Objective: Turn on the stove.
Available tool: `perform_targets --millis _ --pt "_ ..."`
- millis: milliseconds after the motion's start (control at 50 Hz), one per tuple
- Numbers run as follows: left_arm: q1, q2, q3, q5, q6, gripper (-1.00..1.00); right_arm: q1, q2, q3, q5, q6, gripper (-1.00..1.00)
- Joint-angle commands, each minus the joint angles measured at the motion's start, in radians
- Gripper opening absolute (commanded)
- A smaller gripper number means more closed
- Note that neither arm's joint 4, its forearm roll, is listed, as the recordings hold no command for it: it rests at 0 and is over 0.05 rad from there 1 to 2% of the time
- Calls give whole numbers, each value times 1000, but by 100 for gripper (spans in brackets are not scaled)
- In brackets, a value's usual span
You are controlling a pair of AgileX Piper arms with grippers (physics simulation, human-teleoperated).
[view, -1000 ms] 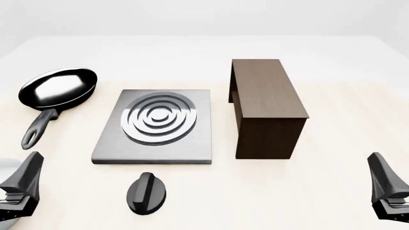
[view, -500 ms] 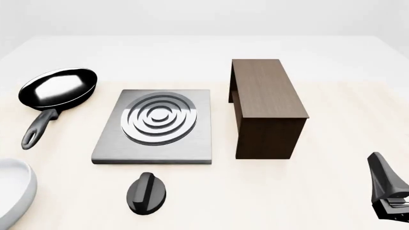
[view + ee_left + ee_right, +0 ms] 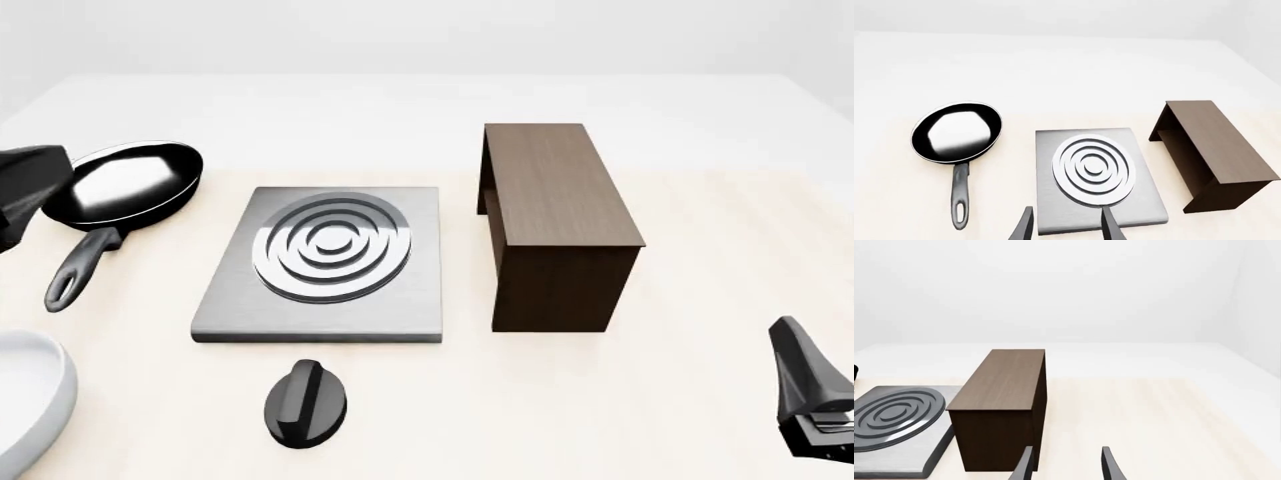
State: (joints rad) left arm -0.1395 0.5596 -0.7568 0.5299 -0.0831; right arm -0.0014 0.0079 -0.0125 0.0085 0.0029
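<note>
Black knob (image 3: 307, 402) is parked on the stove's (image 3: 320, 262) near side—reached easier by the empty, parted left gripper (image 3: 1064, 225), which is raised by the frying pan.

You find no readable text, label, brand, number or sign in any view. The stove (image 3: 320, 265) carries only its raised concentric rings — no markings on the slab. The knob (image 3: 306, 402) shows a plain ridge, with no dial figures or indicator marks. The frying pan (image 3: 123, 186) and the wooden box (image 3: 554, 222) are unmarked too — bare gloss and bare grain.
</note>
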Motion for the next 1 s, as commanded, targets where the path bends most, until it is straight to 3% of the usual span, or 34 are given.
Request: perform_targets --millis 20,40,180,220,380,560,1000 --pt "-54 98 -23 18 -25 100 0 -8 -40 49 0 100" --pt "-45 101 -20 15 8 100 -1 -8 -40 48 0 100" --pt "-57 141 42 -16 -1 100 -1 -8 -40 49 0 100" --pt "-69 148 58 -26 -32 100 0 -8 -40 48 0 100" --pt "-65 154 135 -75 -11 100 -1 -8 -40 48 0 100" --pt "-79 162 231 -120 -38 100 -1 -8 -40 48 0 100" --pt "-95 181 373 -212 -50 100 -1 -8 -40 49 0 100"
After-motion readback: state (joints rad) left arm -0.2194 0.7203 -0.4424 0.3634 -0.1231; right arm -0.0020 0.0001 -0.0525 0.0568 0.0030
